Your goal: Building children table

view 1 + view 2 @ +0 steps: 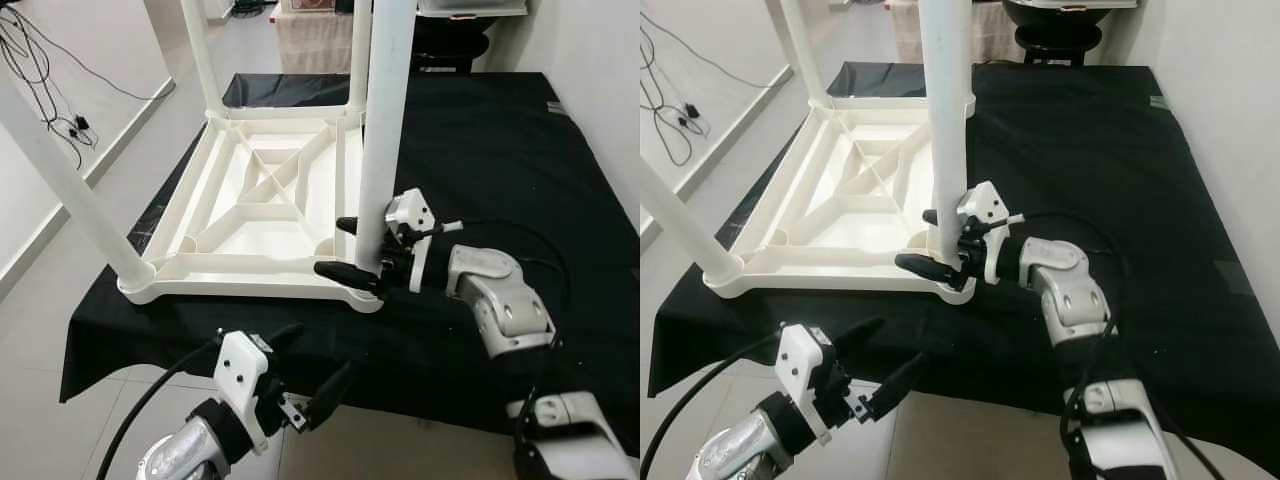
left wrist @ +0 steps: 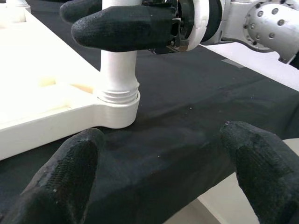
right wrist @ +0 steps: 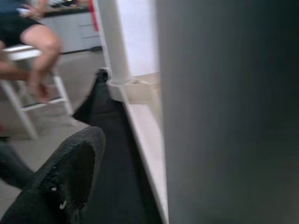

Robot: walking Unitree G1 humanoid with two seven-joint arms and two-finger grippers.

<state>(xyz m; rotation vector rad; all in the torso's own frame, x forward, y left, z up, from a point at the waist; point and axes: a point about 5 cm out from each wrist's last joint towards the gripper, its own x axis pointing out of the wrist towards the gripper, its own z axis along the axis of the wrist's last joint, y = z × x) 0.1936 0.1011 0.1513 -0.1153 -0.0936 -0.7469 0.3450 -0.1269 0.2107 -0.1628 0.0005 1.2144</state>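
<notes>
1. Right gripper [image 1: 352, 247] reaches in sideways, fingers open on either side of the near leg [image 1: 384, 130].
2. Upside-down table [image 1: 262, 213] sits on the black cloth [image 1: 480, 150].
3. Left gripper [image 1: 310, 365] hovers below the edge, fingers wide apart.

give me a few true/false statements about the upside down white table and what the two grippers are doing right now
1. The white plastic table top lies upside down on the black cloth. True.
2. The right gripper has its fingers around the near white table leg. True.
3. The left gripper is shut on a leg. False: it is open, off the near edge of the cloth, holding nothing.
4. The near leg lies flat on the cloth. False: it stands upright in the table top's corner socket.
5. A bundle of cables hangs against the wall to the robot's left. True.
</notes>
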